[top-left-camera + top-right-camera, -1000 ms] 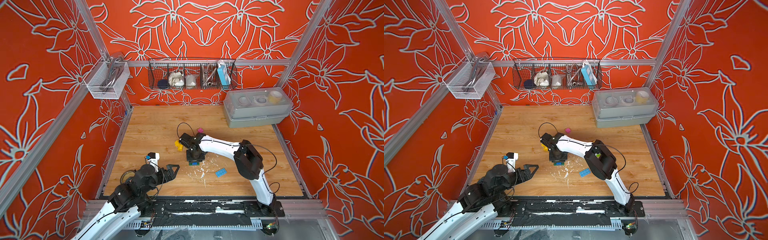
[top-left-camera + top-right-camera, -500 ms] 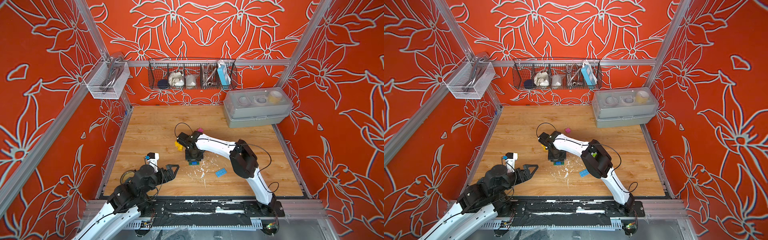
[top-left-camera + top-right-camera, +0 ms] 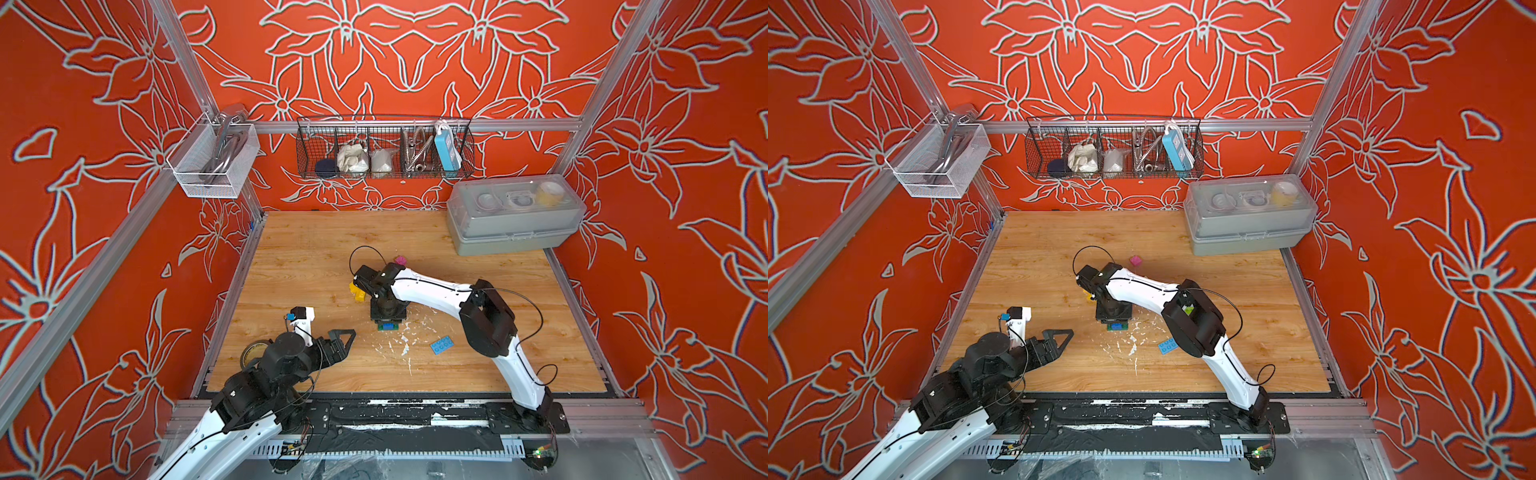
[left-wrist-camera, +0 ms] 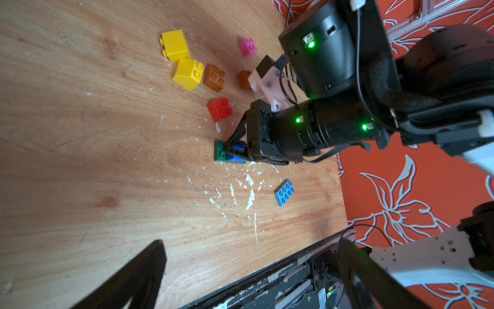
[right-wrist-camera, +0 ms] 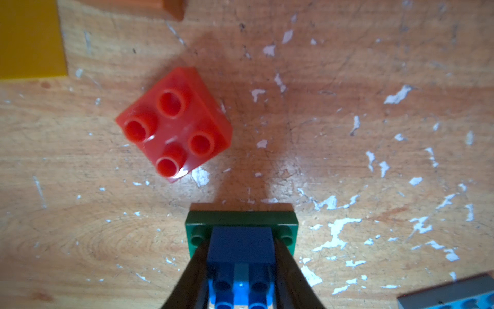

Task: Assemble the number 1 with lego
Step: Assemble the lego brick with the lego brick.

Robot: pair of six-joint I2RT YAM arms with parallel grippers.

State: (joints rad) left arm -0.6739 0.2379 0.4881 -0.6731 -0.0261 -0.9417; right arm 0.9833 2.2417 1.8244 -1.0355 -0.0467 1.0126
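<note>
Scuffed wood table (image 3: 311, 257), floral walls (image 3: 415, 62); R end effector (image 4: 230, 149) grips blue brick (image 5: 240, 246), L (image 3: 348, 341) open.

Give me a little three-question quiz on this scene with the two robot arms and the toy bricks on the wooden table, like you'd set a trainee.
1. Multiple choice: which piece is the right gripper shut on?
A) a red four-stud plastic brick
B) the dark blue studded plastic brick
C) a light blue flat plastic plate
2. True or false: the left gripper stands open and holds nothing.
3. Fill in: the flat studded plastic plate under that dark blue brick is ____ in colour.

Key: 1 B; 2 true; 3 green.
</note>
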